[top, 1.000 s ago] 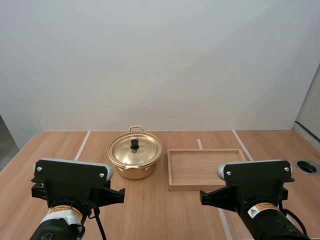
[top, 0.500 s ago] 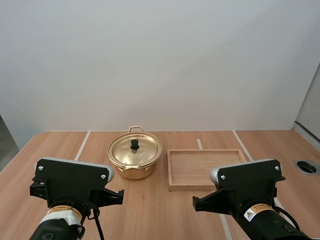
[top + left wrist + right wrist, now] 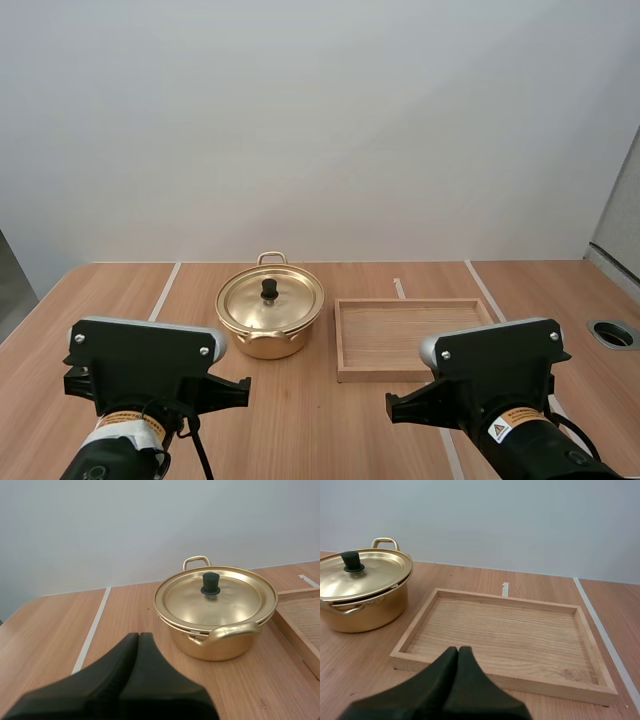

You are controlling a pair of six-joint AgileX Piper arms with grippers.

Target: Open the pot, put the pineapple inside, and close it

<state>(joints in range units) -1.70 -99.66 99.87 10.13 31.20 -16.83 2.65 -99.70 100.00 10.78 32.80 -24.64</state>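
A gold pot [image 3: 270,322] with its lid [image 3: 270,298] on and a black knob [image 3: 269,289] stands on the wooden table, left of centre. My left gripper [image 3: 138,638] is shut, its fingers together as one dark wedge, low over the table and short of the pot [image 3: 216,632]; the lid [image 3: 215,597] lies closed ahead of it. My right gripper [image 3: 458,651] is also shut on nothing, just in front of the near rim of a wooden tray [image 3: 505,630]. Both arms hang over the table's near edge, the left arm [image 3: 140,375] and the right arm [image 3: 495,370].
The shallow wooden tray [image 3: 410,338] lies right of the pot with nothing in it. White tape lines [image 3: 165,290] run across the table [image 3: 300,410]. A round hole [image 3: 612,334] sits near the right edge. The pot [image 3: 362,592] is to the tray's left.
My right arm has shifted a little to the left and then held still. The left arm has barely moved. Pot and tray are where they were.
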